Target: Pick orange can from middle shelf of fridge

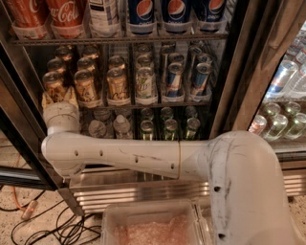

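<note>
The fridge (239,72) stands open before me. Its middle shelf (158,103) holds rows of small cans. Several orange-gold cans fill its left side; the front left orange can (53,83) is nearest my gripper. My gripper (59,98) is at the shelf's left front edge, on the end of my white arm (124,155). It is open, and its pale fingertips (46,99) stand on either side of that can's lower part. The can's base is hidden behind the gripper.
Cola bottles (64,14) and blue cola bottles (177,12) fill the upper rack. A green-white can (146,83) and slim blue-silver cans (174,79) stand to the right. Small bottles (167,127) sit below. A plastic bin (153,225) and floor cables (43,225) are near.
</note>
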You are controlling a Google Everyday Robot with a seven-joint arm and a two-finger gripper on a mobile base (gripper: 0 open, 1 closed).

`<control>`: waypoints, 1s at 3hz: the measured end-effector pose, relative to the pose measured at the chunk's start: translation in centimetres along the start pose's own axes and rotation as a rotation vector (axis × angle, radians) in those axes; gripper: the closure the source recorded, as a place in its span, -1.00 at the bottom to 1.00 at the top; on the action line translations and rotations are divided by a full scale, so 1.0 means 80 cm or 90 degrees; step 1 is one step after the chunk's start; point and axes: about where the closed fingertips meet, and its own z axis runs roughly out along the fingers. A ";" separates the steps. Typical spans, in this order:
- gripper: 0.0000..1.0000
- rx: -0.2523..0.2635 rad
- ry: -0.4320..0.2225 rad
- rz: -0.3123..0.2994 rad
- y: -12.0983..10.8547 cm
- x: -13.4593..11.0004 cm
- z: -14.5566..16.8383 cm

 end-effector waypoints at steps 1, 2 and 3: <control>-0.18 0.005 -0.006 -0.001 -0.002 -0.002 0.008; 0.20 0.004 -0.009 -0.002 -0.003 -0.003 0.011; 0.66 0.003 -0.010 -0.003 -0.003 -0.003 0.012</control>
